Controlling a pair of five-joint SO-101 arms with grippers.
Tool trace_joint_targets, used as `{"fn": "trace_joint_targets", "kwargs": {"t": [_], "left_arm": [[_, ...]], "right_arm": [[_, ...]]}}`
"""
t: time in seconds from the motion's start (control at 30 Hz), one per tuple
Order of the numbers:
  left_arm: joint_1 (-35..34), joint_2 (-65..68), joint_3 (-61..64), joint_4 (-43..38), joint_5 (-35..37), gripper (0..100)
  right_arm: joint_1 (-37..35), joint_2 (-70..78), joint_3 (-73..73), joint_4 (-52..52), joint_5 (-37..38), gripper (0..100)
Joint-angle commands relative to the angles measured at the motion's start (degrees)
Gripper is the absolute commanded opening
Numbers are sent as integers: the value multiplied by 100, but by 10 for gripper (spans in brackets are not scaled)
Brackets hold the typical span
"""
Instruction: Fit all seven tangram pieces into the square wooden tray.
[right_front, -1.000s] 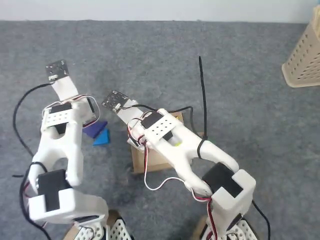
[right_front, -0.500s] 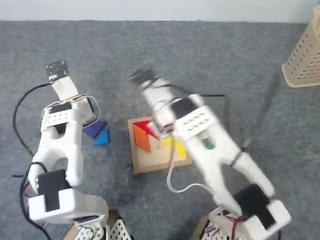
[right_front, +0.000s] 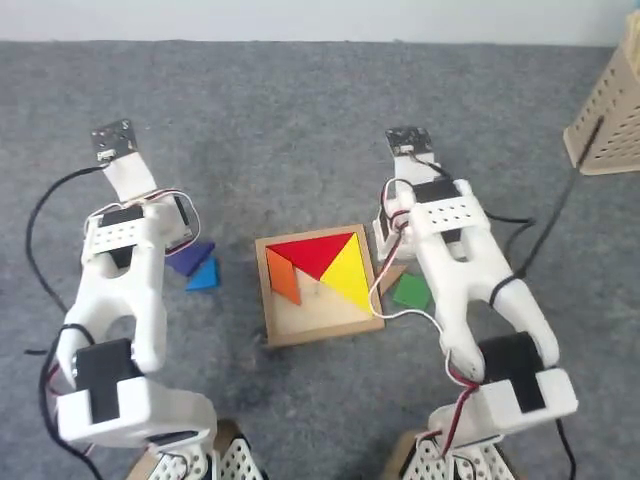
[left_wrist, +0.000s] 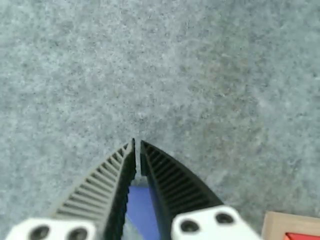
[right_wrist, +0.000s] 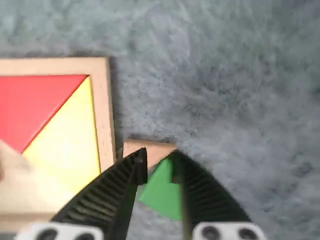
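Tangram tray (right_front: 316, 314) sat mid-table on the grey carpet (right_front: 300, 120) between your two arms. It held a red triangle (right_front: 314, 252) at the far side, a yellow triangle (right_front: 350, 278) at the right and an orange piece (right_front: 283, 277) at the left, and its near half was bare wood. Just right of the tray lay a green piece (right_front: 410, 291), touching a tan piece (right_front: 390, 276). Your right gripper (right_wrist: 157, 155) hung over the green piece with its jaws a little apart and nothing held. Left of the tray lay a blue piece (right_front: 203, 275) and a purple piece (right_front: 190, 257). Your left gripper (left_wrist: 137, 143) was above them, closed to a sliver and apparently holding nothing. Three pieces looked placed and four remained, so you seemed to be about to pick up the green piece. The next move likely called for lowering the right gripper, closing on the piece's edges, and turning it to suit the bare space.
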Motion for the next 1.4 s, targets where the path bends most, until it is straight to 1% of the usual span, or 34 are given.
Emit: {"fn": "trace_joint_targets", "kwargs": {"t": [0.0, 0.07, 0.2, 0.47, 0.63, 0.7, 0.87, 0.93, 1.0, 1.1, 1.2, 1.27, 1.37], "left_arm": [[-9, -237, -180, -114, 35, 12], [-9, -237, -180, -114, 35, 12], [-9, -237, -180, -114, 35, 12], [-9, -237, -180, -114, 35, 12], [-9, -237, -180, -114, 35, 12], [-9, -237, -180, -114, 35, 12], [-9, -237, -171, -114, 35, 12], [-9, -237, -180, -114, 35, 12], [-9, -237, -189, -114, 35, 12], [-9, -237, -189, -114, 35, 12], [0, -237, -189, -114, 35, 12], [62, -237, -189, -114, 35, 12], [70, -246, -180, -114, 26, 12]], "right_arm": [[-163, -22, -132, -312, -422, 180], [-163, 154, -53, -514, -545, 180], [-242, 558, -70, -673, -536, 180], [-365, 1165, -334, -602, -554, 181], [-312, 1182, -352, -251, -527, 184], [-75, 1051, -396, -198, -519, 182], [813, 312, -264, -189, -448, 180], [971, -84, -88, -189, -360, 180], [971, -505, 105, -189, -360, 181], [497, -1042, 413, -198, -334, 180], [-365, -1182, 730, -242, -308, 180], [-796, -1059, 835, -242, -123, 180], [-936, -646, 835, -259, 97, 180]]}}
